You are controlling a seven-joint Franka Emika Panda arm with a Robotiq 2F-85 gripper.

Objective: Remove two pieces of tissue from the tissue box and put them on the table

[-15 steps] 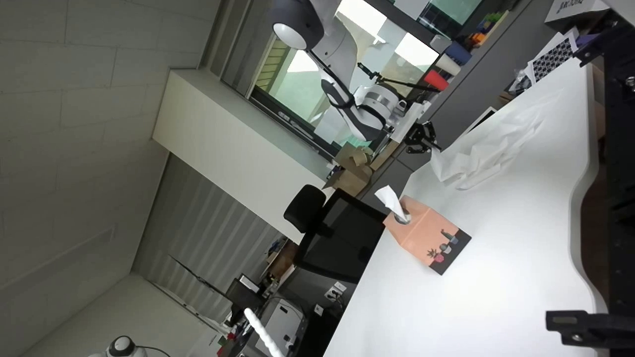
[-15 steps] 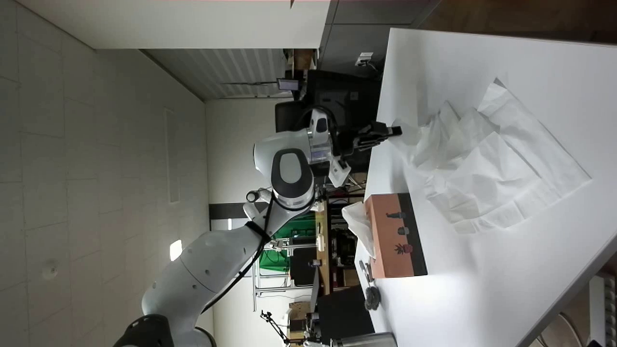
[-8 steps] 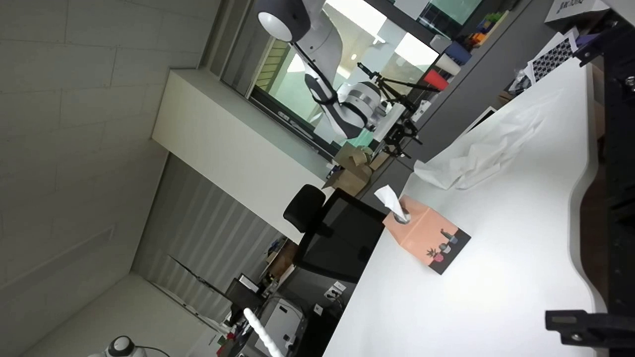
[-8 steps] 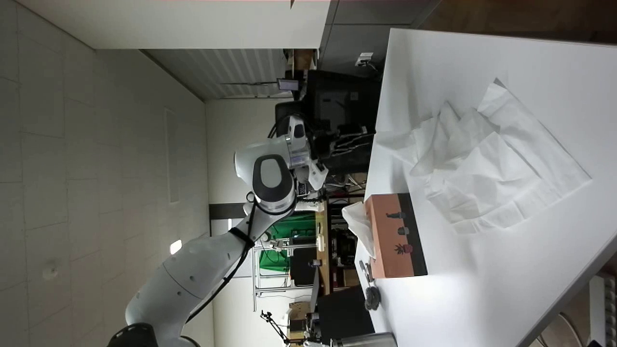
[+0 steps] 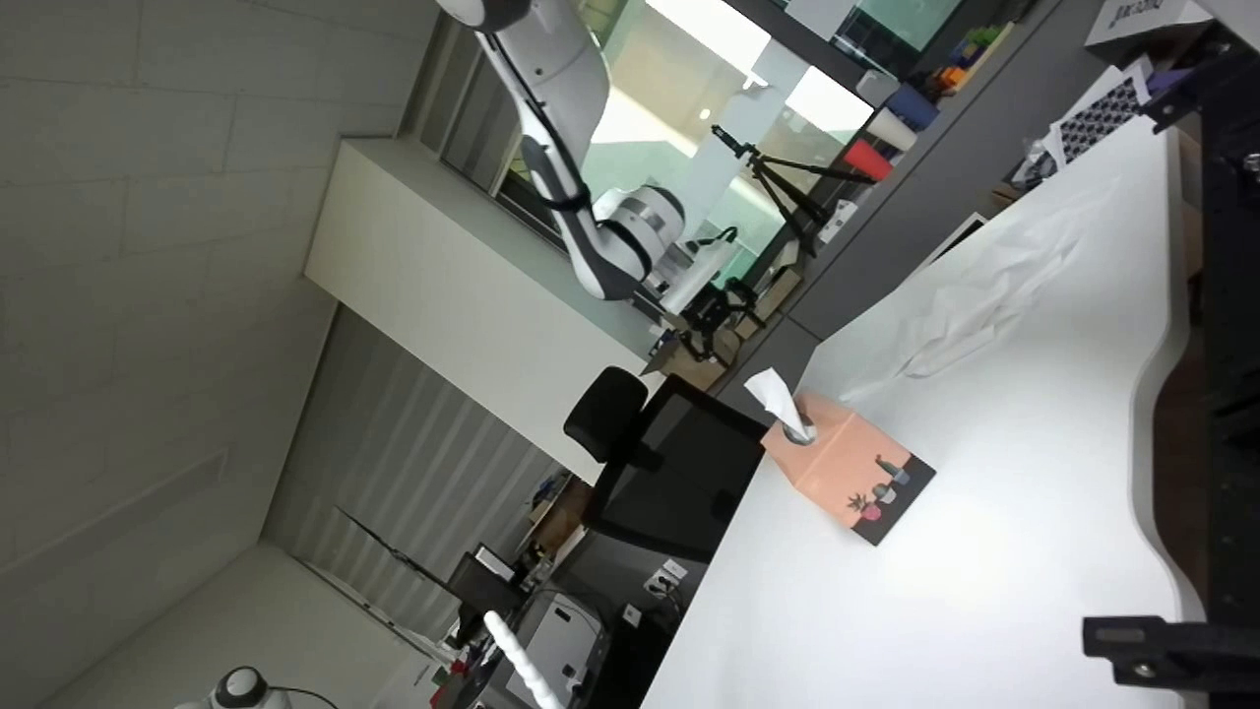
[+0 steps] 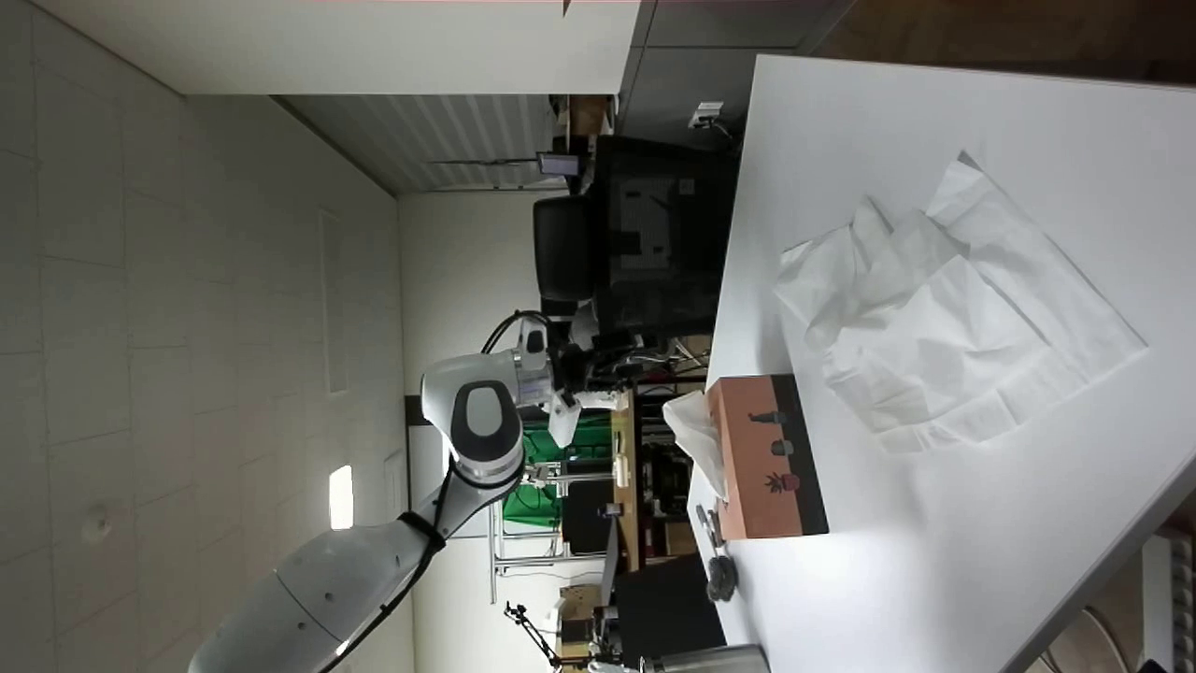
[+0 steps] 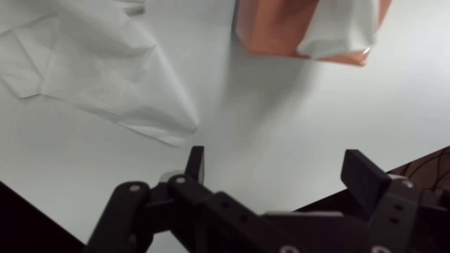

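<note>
The tool [image 7: 276, 163] is released, its jaws well apart with the desk [image 7: 351, 112] showing between them. Just beyond, creased white tissues [image 7: 102, 66] lie spread and overlapping on the desk. Near them but apart, the pink tissue box [image 7: 270, 35], printed with potted plants, stands upright on its dark end; a white sheet [image 7: 341, 30] pokes out of its top, the lower part hidden inside. Past the desk, in an exterior view, are a black chair [image 5: 679, 483] and a cardboard carton [image 5: 687, 371], its contents hidden.
</note>
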